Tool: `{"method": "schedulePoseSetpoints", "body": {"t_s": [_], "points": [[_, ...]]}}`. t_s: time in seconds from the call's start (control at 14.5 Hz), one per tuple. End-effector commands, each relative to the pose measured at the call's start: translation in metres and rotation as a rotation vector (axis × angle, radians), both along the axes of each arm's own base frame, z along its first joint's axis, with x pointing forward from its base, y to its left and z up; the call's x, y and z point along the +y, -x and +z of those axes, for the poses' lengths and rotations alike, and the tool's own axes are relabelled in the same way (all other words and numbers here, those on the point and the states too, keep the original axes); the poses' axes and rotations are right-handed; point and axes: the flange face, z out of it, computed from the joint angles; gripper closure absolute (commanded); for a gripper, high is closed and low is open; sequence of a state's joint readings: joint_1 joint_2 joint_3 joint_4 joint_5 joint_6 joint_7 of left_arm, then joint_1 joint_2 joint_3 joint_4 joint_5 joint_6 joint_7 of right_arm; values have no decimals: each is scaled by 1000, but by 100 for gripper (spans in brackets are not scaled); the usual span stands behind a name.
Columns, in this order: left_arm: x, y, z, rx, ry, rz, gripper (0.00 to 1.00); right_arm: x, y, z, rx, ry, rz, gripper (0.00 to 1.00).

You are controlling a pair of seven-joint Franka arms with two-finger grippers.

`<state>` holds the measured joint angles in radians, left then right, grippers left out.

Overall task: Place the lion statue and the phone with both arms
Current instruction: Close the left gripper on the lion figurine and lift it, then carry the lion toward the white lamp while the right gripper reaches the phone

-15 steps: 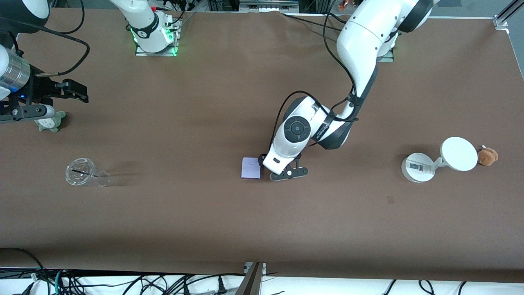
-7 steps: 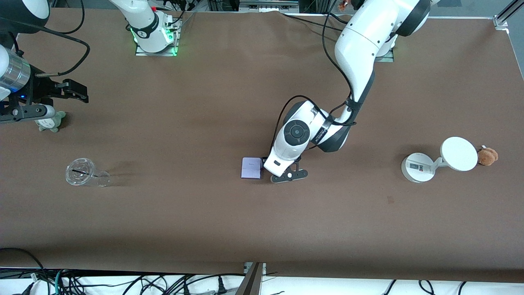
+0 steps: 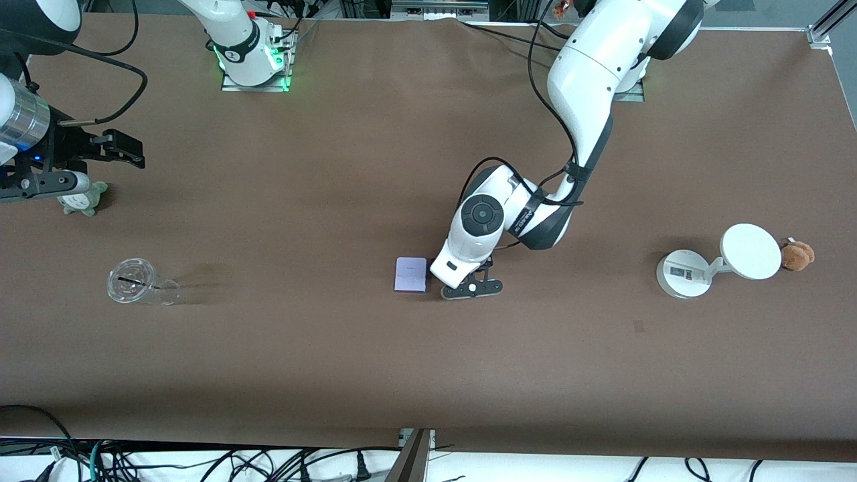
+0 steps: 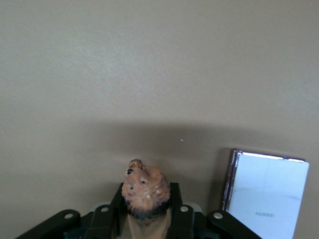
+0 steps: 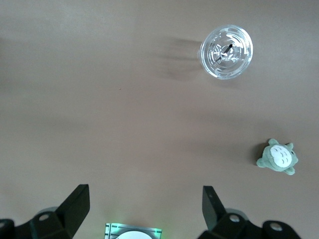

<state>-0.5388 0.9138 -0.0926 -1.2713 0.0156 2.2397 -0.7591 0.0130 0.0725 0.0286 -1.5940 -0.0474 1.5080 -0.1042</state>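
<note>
Lion statue [image 4: 145, 190] gripped beside phone [image 3: 410, 274]

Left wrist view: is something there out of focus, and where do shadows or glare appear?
Left wrist view: the lion statue is soft, a broad shadow lies on the table past it, and the phone looks washed out. Front view: the phone shows no glare.

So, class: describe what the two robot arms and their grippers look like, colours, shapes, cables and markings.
Both arms have glossy white rounded shells with dark joints and loose black cables. The left arm's wrist carries a round dark disc, and its left gripper is black with small pale screws. The right gripper is black behind a silver metal cuff, with a small blue light.
</note>
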Motion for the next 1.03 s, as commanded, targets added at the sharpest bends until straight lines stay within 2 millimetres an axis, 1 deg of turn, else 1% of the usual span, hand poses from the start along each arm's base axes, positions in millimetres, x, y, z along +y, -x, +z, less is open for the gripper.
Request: {"method": "schedulePoseSetpoints", "body": {"t_s": [0.0, 0.07, 0.14, 0.28, 0.34, 0.41, 0.48, 0.55, 0.69, 0.76, 0.83, 0.96], "points": [[37, -19, 15, -6, -12, -6, 100, 1, -3, 4, -7, -7, -8, 0], [60, -29, 30, -8, -16, -2, 100, 1, -2, 3, -5, -7, -8, 0], [79, -36, 48, -3, -19, -29, 100, 1, -2, 3, -5, -7, -8, 0], [125, -46, 81, 16, -33, -123, 100, 1, -3, 4, -7, -7, -8, 0], [157, -53, 89, 15, -36, -133, 100, 2, -2, 3, -5, -7, -7, 0], [183, -58, 85, 23, -38, -137, 100, 2, -2, 3, -5, -7, -5, 0], [208, -62, 74, 38, -44, -138, 100, 9, -2, 3, -7, -7, 2, 0], [239, -67, 66, 43, -50, -131, 100, 25, -2, 2, -5, -1, 13, 0], [296, -73, 62, 51, -49, -180, 100, 52, -1, 0, -8, 12, -30, 0], [328, -74, 58, 60, -43, -202, 100, 72, -3, -5, -16, 18, -47, 0], [356, -72, 54, 71, -39, -222, 100, 90, -7, -6, -38, 15, -65, 0], [392, -56, 53, 69, -52, -235, 100, 125, -19, -15, -43, -29, -123, 0]]}}
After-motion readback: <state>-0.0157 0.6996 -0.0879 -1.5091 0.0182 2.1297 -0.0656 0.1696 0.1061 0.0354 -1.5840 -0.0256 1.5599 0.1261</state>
